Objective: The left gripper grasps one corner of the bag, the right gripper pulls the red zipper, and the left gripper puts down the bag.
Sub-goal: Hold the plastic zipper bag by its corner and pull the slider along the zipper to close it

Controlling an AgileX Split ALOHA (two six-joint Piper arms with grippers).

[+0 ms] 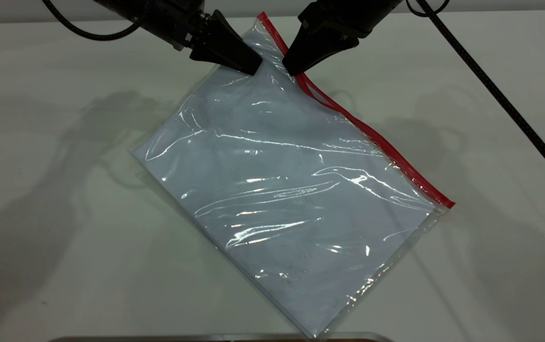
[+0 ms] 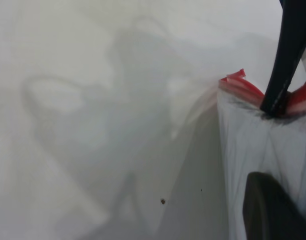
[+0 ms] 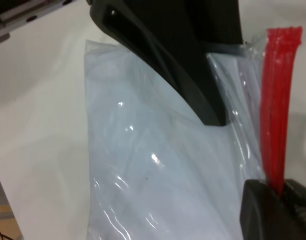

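**Both grippers pinching the bag's top corner**

Starting on your left: the left gripper [image 1: 253, 66] comes in from the upper left and its pointed fingers are closed on the bag [image 1: 282, 190], right at the far corner just inside the red edge. The plastic bunches up into creases where it bites.

Move across a bit and you've got the right gripper [image 1: 291, 66], coming down from the upper right, with its tips clamped on the red zipper [image 1: 377, 137] near that same corner. In the right wrist view you can see the red strip [image 3: 277, 100] running straight into its fingers. The two grippers sit just beside each other.

The rest of the bag slopes down diagonally onto the white table [image 1: 40, 190], red edge along its right side. The braided cable [image 1: 505, 99] trails off toward the right edge.
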